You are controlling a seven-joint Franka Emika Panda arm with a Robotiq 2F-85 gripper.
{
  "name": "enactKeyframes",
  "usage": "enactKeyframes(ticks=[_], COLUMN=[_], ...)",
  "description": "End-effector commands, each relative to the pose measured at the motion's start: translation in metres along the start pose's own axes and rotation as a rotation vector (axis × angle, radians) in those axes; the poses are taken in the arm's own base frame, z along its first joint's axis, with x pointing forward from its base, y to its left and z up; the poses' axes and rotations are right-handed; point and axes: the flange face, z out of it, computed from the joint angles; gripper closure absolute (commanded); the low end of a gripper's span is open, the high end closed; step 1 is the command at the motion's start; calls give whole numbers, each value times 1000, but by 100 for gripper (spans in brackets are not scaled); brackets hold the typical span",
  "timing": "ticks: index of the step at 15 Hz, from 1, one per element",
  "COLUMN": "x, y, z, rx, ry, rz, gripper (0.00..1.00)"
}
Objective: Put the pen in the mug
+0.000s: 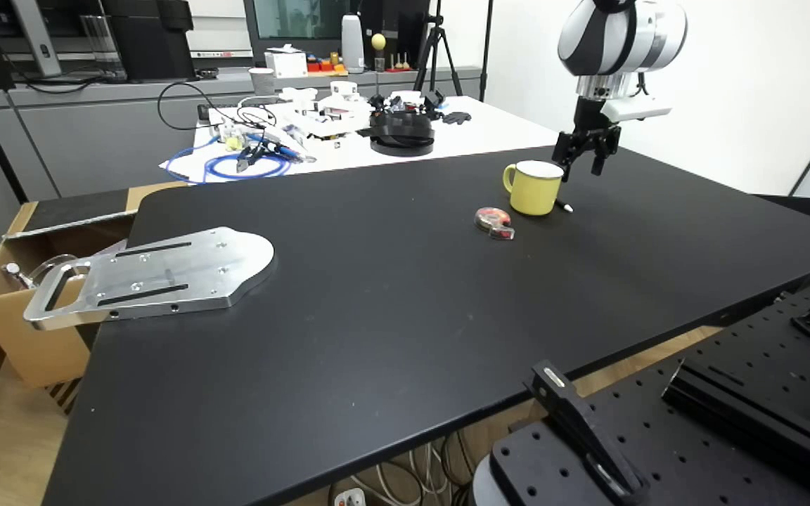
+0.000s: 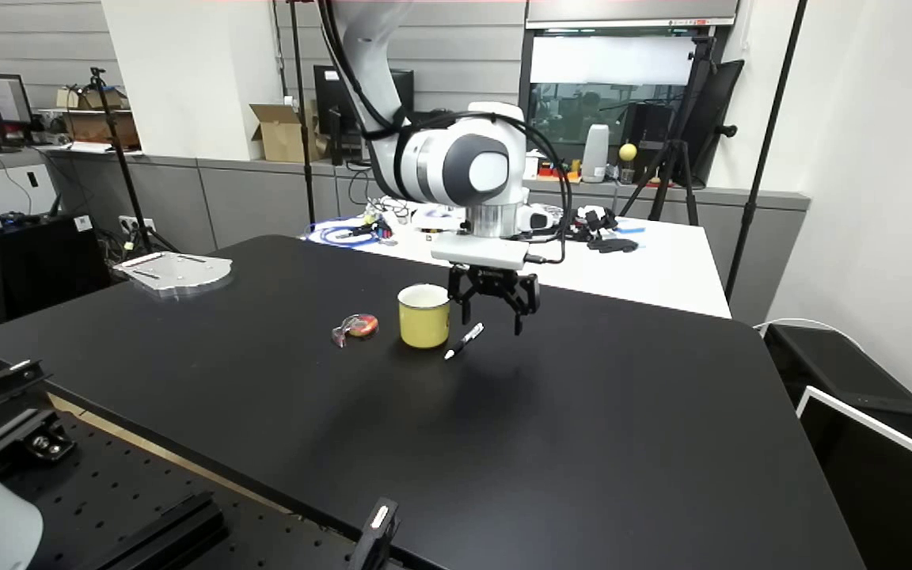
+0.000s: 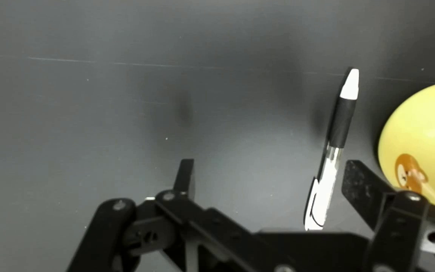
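The pale-yellow mug stands upright on the black table, its handle facing left in this exterior view. It shows in an exterior view and, partly cut off, at the right of the wrist view. The white and black pen lies on the table beside the mug. In an exterior view the mug partly hides the pen. My gripper is open and empty above the table. In the wrist view the pen lies between the open fingers, nearer the right finger, which is close to the mug.
A small clear and red tape dispenser lies near the mug, on the side away from the gripper. A silver metal plate with a handle lies at the table's far edge. A cluttered white table adjoins the black table.
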Motion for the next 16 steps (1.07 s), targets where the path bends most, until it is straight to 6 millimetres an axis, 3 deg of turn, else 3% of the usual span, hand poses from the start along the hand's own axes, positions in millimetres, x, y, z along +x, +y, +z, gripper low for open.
enactKeyframes(ticks=[1,16], x=[8,11], y=[-2,7], z=[5,15], rx=[-2,-14], ry=[14,13], rz=[25,58], gripper=[0,0])
